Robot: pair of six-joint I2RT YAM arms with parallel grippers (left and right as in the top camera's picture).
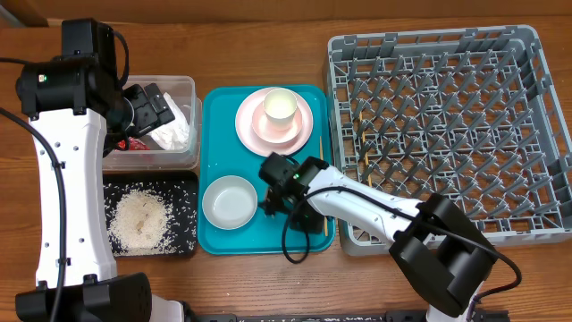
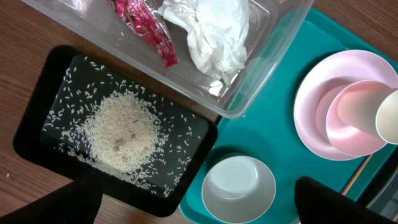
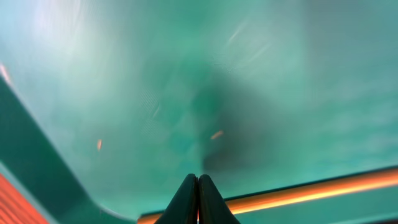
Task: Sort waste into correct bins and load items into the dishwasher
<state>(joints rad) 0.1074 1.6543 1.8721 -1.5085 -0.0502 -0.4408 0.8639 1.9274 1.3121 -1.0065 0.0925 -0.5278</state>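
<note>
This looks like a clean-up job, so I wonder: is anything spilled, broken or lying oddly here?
Nothing looks broken. The loose rice looks messy, but it lies heaped and scattered inside the black tray. The red wrapper and napkin sit in the clear tub.

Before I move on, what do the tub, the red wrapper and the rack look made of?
Tub: clear plastic, glossy; its contents show through the wall.
Red wrapper: probably foil or film, crinkled with shiny glints.
Rack: grey moulded plastic, matte, judging by its peg grid.
</note>
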